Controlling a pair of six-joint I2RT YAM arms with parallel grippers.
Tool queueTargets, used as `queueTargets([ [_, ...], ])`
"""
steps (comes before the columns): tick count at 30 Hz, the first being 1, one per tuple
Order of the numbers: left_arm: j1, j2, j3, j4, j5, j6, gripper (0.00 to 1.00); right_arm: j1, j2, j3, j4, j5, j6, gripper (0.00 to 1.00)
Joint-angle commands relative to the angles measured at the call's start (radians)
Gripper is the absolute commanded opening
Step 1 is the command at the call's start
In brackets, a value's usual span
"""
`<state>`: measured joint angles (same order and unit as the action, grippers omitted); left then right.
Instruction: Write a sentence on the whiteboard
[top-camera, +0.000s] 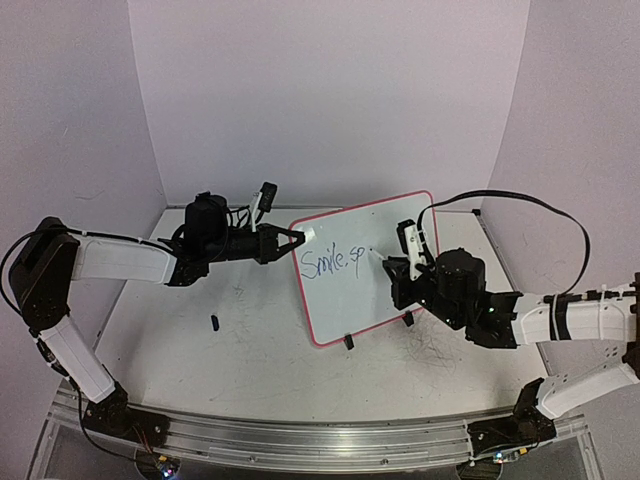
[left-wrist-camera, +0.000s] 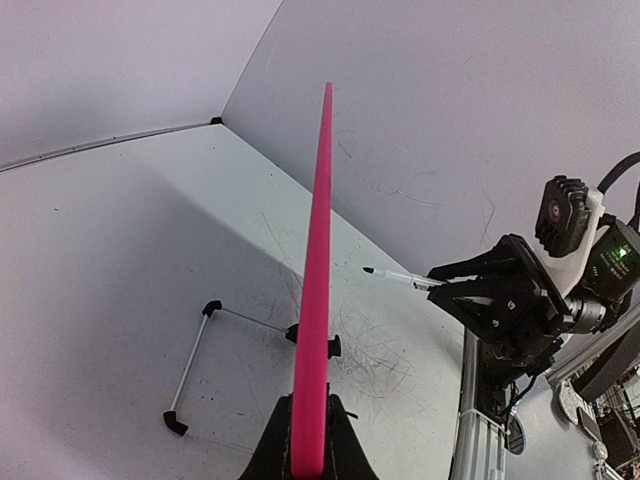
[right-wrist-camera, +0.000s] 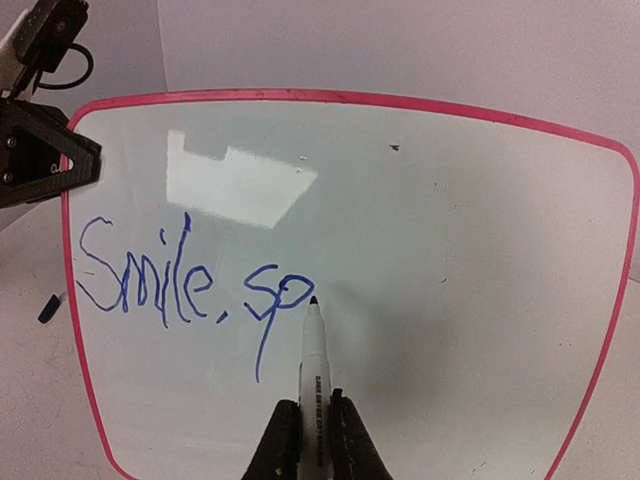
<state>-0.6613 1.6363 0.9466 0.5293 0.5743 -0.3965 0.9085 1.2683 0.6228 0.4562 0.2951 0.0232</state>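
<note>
The whiteboard (top-camera: 370, 270) is stood upright near the middle of the table (top-camera: 250, 330), its left rim clamped by the left gripper (left-wrist-camera: 308, 450). A marker (right-wrist-camera: 313, 360) is gripped by the right gripper (right-wrist-camera: 313, 440), its tip held just right of the blue sentence (right-wrist-camera: 190, 280), which reads "Smile, sp"

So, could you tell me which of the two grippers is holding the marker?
The right gripper: it is shut on the marker, tip at the whiteboard. The left gripper clamps only the board's pink edge.
</note>
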Motion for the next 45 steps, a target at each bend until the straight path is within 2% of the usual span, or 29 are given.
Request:
queueTargets([
  [1, -0.015, 0.003, -0.010, -0.111, 0.005, 0.082, 0.00, 0.003, 0.014, 0.009, 0.041, -0.011, -0.014, 0.00],
  [15, -0.015, 0.004, -0.009, -0.111, 0.006, 0.082, 0.00, 0.005, -0.003, 0.004, 0.058, 0.010, -0.014, 0.00],
  [45, -0.021, 0.002, -0.009, -0.111, 0.010, 0.080, 0.00, 0.003, 0.115, 0.091, 0.075, 0.053, -0.050, 0.00],
])
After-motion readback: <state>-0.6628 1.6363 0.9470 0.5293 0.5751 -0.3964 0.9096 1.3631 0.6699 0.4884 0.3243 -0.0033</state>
